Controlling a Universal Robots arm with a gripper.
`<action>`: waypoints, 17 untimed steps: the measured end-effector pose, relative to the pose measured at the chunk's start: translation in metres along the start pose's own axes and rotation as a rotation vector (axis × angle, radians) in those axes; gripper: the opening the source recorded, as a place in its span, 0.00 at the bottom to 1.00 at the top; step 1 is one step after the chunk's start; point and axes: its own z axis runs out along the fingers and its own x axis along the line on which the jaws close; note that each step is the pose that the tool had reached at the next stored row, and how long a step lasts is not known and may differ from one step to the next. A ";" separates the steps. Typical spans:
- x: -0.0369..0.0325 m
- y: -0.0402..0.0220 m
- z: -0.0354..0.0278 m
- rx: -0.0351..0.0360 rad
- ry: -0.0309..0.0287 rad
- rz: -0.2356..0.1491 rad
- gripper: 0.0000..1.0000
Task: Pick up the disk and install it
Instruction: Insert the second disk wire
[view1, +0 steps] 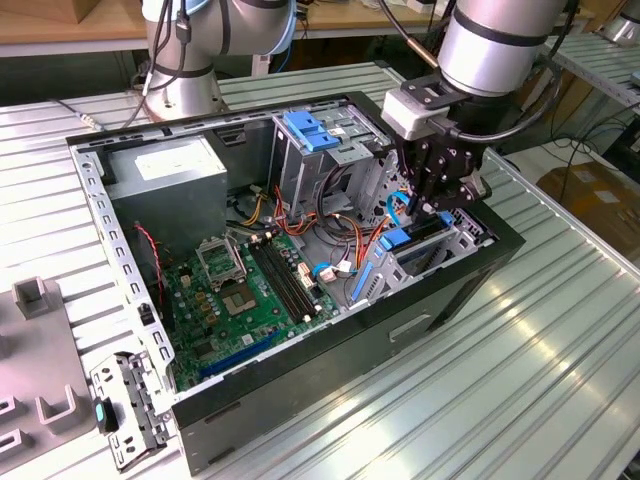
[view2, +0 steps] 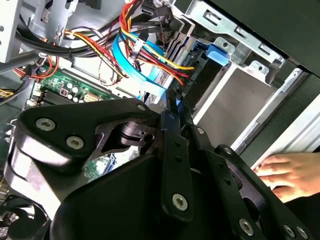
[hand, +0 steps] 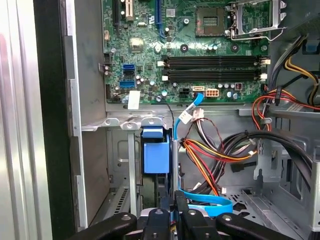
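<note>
The disk (view1: 405, 240) stands on edge in the drive bay at the front corner of the open computer case, toward the exterior view's right. Its blue carrier tab shows in both wrist views, with the disk (hand: 156, 152) low in the slot beside the grey bay wall, and the disk (view2: 218, 51) beyond the fingertips. My gripper (view1: 440, 208) hangs just above the bay, close over the disk's upper edge. The gripper (hand: 173, 212) has its fingers drawn together, and at the gripper (view2: 174, 102) a thin sliver of blue shows at the tips. I cannot tell what that sliver belongs to.
The motherboard (hand: 200, 55) lies on the case floor. Bundled orange, red and black wires (hand: 220, 150) and a blue flat cable (hand: 207, 204) crowd the space beside the bay. A blue-topped drive cage (view1: 310, 135) stands further back. A person's hand (view2: 282, 172) rests outside the case wall.
</note>
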 end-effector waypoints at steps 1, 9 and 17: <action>0.0004 0.0000 0.0001 0.0000 -0.0002 0.000 0.16; 0.0033 0.0005 0.0026 0.0051 -0.0012 0.000 0.16; 0.0044 0.0018 0.0090 0.0072 -0.0026 0.000 0.16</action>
